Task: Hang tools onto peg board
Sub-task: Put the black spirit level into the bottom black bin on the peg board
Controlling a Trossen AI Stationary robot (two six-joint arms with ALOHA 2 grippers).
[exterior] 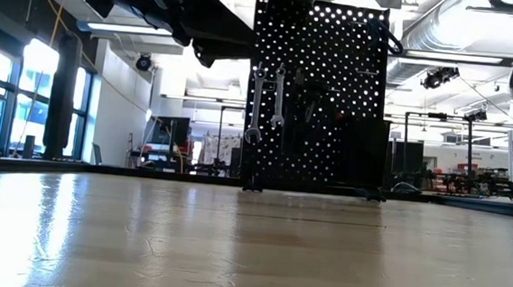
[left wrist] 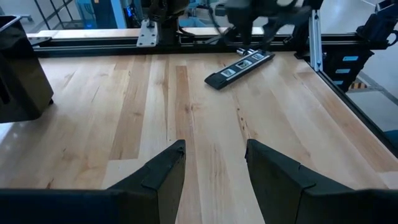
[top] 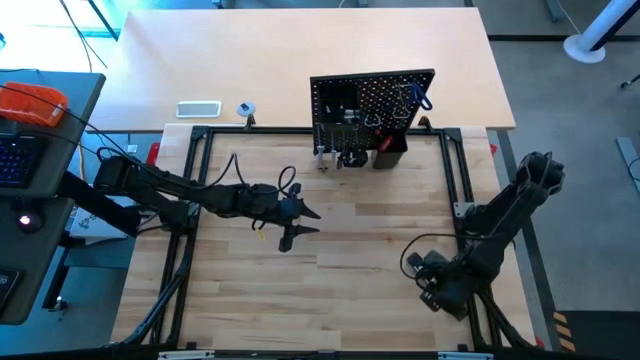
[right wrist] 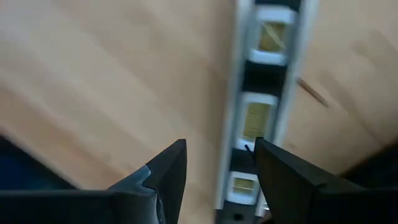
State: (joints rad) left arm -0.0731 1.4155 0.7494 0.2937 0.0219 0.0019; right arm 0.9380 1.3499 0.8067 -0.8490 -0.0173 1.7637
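Black striped bar [right wrist: 258, 118] with pale windows flat on wood, right gripper [right wrist: 217, 171] jaws part open above it.

Black peg board [top: 372, 105], silver wrenches [exterior: 266, 103]

Pale wooden table [top: 360, 250] with visible grain and a soft sheen that mirrors the room. Right under the right pincer [right wrist: 217, 180], a black bar [right wrist: 261, 112] of smooth hard material with pale shiny edges and glossy little windows. Both pincers, the left [left wrist: 214, 171] too, have matt black plastic-looking fingers. Well beyond them, a black perforated board [exterior: 319, 94] carries shiny silver metal wrenches [exterior: 266, 103]
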